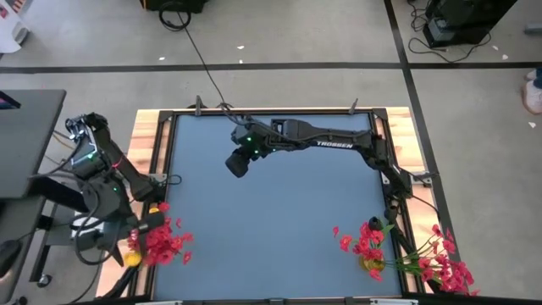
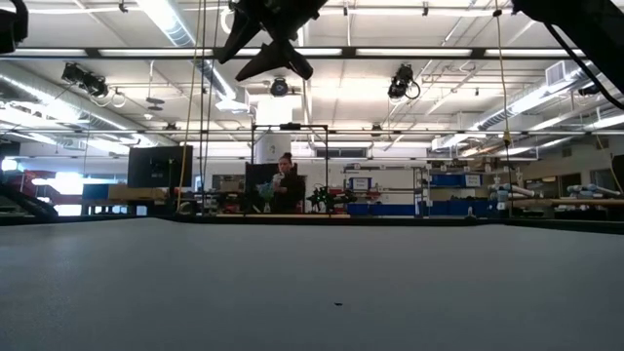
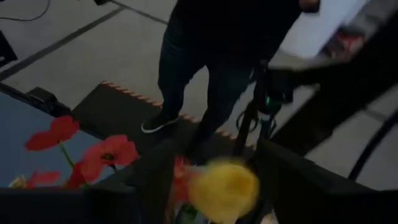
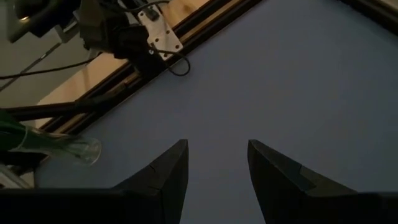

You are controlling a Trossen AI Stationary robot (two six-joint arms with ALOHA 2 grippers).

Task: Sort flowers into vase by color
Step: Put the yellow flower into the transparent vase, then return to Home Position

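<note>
Above the table's (image 1: pixel 279 212) bare middle, right fingers (image 4: pixel 214 165) parted; left fingers (image 3: pixel 205 180) open around a yellow tulip (image 3: pixel 222 190).

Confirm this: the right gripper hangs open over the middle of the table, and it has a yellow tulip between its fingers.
Not quite. The right gripper does hang open over the table, but nothing is between its fingers; the right wrist view shows only bare table through the gap. The yellow tulip sits at the left gripper.

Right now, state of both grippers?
Left gripper: at the table's left edge by the flowers, a yellow tulip between its open fingers.
Right gripper: open, empty, above the table.
</note>
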